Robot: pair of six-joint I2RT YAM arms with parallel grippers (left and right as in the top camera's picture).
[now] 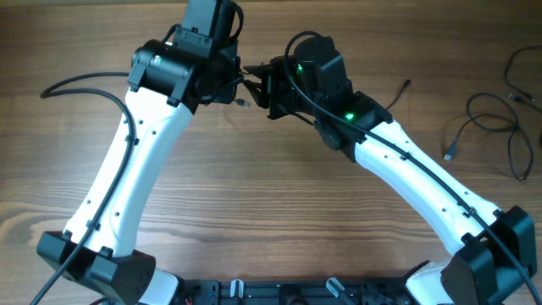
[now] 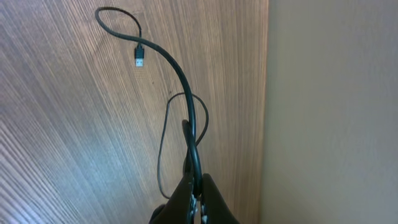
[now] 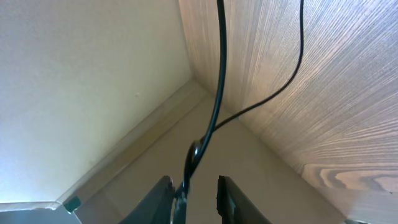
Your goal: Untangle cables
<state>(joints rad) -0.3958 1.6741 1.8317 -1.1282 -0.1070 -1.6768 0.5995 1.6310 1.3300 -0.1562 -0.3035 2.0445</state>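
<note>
In the left wrist view my left gripper (image 2: 198, 182) is shut on a dark cable (image 2: 186, 93). That cable runs up over the wood to a small plug (image 2: 140, 57), and a thinner loop (image 2: 163, 143) lies beside it. In the right wrist view my right gripper (image 3: 194, 180) is open. A dark cable (image 3: 219, 81) passes between its jaws and rests against the left finger (image 3: 163, 190). Overhead, the left gripper (image 1: 240, 82) and the right gripper (image 1: 264, 87) meet nose to nose at the table's far middle, and the strand between them is mostly hidden.
More loose cables lie at the far right: a loop (image 1: 495, 119) ending in a silvery plug (image 1: 449, 155), and another strand (image 1: 518, 80) near the edge. A thin cable end (image 1: 405, 85) pokes out behind the right arm. The table's far edge (image 2: 267, 93) is close to both grippers.
</note>
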